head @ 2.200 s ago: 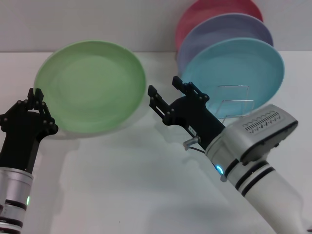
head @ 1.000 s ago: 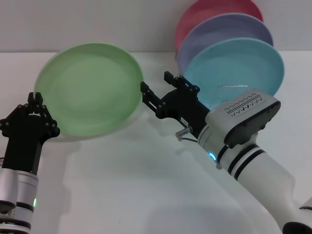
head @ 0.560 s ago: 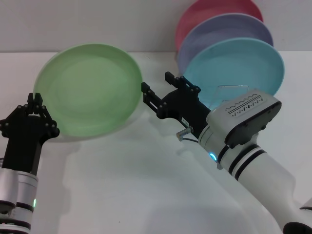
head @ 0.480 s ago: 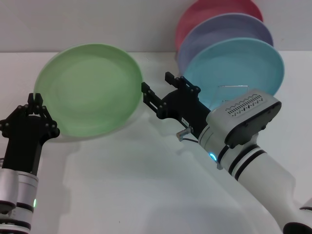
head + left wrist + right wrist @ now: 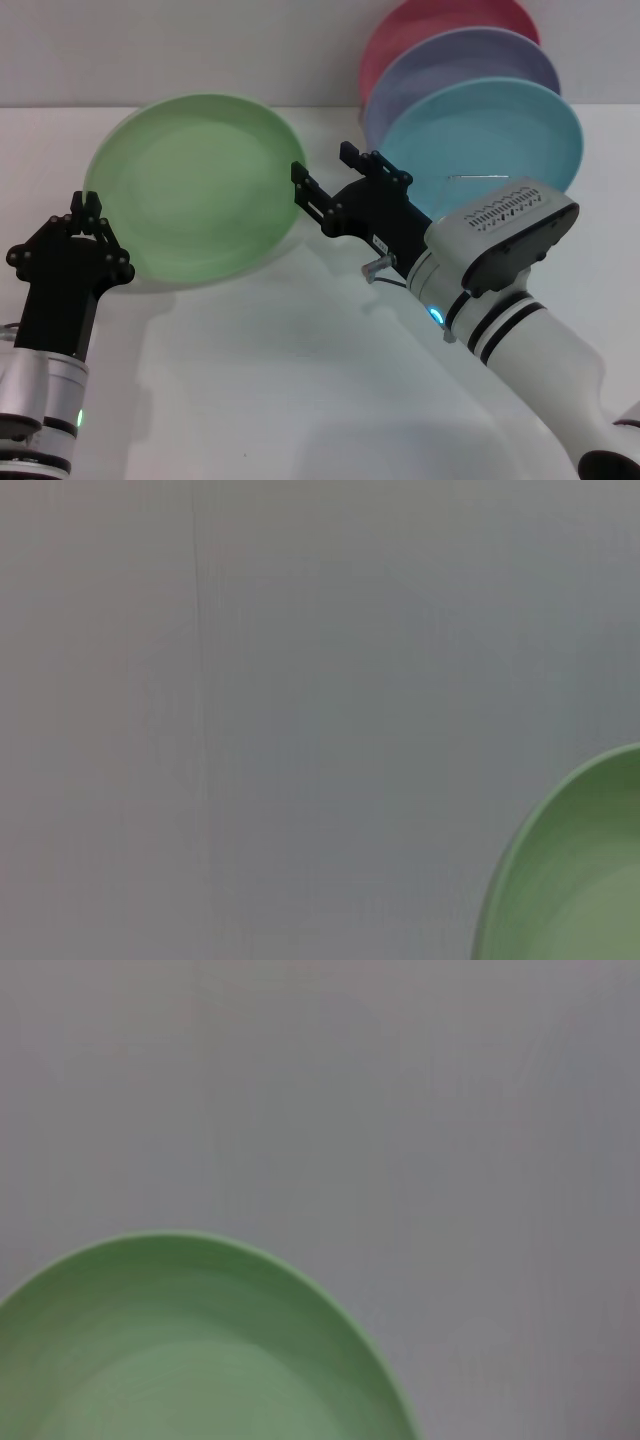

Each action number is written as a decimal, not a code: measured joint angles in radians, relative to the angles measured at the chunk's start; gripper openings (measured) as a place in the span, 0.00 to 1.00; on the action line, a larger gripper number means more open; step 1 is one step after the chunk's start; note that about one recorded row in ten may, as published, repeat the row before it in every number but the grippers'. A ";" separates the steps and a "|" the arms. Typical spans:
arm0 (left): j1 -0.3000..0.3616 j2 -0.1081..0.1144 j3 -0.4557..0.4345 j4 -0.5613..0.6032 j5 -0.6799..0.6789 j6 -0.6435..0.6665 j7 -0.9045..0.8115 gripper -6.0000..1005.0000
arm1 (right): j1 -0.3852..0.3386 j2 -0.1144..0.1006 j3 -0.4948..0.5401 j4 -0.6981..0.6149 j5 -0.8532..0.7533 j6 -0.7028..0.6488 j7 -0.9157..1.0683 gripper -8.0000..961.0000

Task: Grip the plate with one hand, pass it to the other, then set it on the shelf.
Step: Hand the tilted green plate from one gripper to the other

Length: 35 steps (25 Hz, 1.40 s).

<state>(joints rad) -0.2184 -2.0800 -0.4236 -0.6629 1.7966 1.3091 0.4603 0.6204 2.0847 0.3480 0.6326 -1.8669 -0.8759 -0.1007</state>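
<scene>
Plate (image 5: 195, 185), pale green and tilted above the table (image 5: 300, 380), has shifted rightward since a moment ago, its right rim now between the spread fingers of the right tool (image 5: 335, 185). The handover looks close. The left tool (image 5: 85, 215) stays clenched on its lower left rim.

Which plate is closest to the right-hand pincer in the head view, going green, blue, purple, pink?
From the right pincer:
1. Green plate, at its tips, on its left.
2. Light blue plate, just behind it to the right.
3. Lavender plate, behind the blue.
4. Pink plate, rearmost.
</scene>
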 joint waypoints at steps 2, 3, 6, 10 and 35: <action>0.000 0.000 0.000 0.000 0.002 0.000 0.000 0.04 | 0.001 0.000 0.005 -0.001 0.000 0.000 0.000 0.69; 0.000 0.000 0.000 0.000 0.003 0.001 0.000 0.04 | 0.003 0.000 0.007 -0.001 0.000 0.001 -0.001 0.69; 0.000 0.000 0.001 0.000 0.005 0.001 0.000 0.04 | 0.016 0.000 0.008 -0.002 0.000 0.021 -0.003 0.70; -0.001 0.000 0.005 0.000 0.008 0.004 0.000 0.04 | 0.026 0.000 0.009 -0.005 0.000 0.045 -0.005 0.58; -0.011 0.000 0.009 0.000 0.004 0.006 0.000 0.04 | 0.027 0.000 0.009 -0.023 -0.014 0.052 -0.007 0.25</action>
<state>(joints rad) -0.2295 -2.0800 -0.4141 -0.6627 1.8008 1.3146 0.4602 0.6477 2.0847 0.3574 0.6099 -1.8807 -0.8236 -0.1074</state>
